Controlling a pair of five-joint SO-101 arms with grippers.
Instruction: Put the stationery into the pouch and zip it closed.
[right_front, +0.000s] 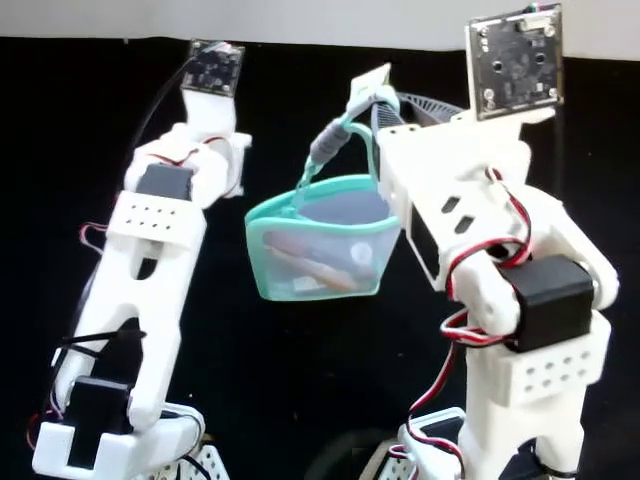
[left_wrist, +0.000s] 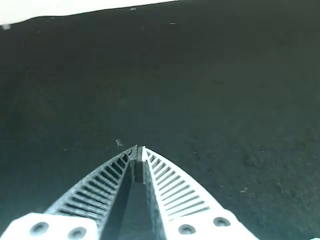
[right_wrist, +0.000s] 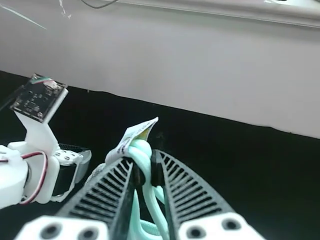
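Right pincer (right_wrist: 143, 154) clenched on the strap (right_wrist: 150, 197), pouch (right_front: 320, 255) hanging mouth-up below it, off the surface (right_front: 260, 380), stationery (right_front: 310, 265) inside; left pincer (left_wrist: 138, 149) clenched empty apart from the pouch.

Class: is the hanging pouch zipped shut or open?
Open: the pouch hangs by its strap from the right gripper, its teal rim spread into an oval, with stationery showing inside.
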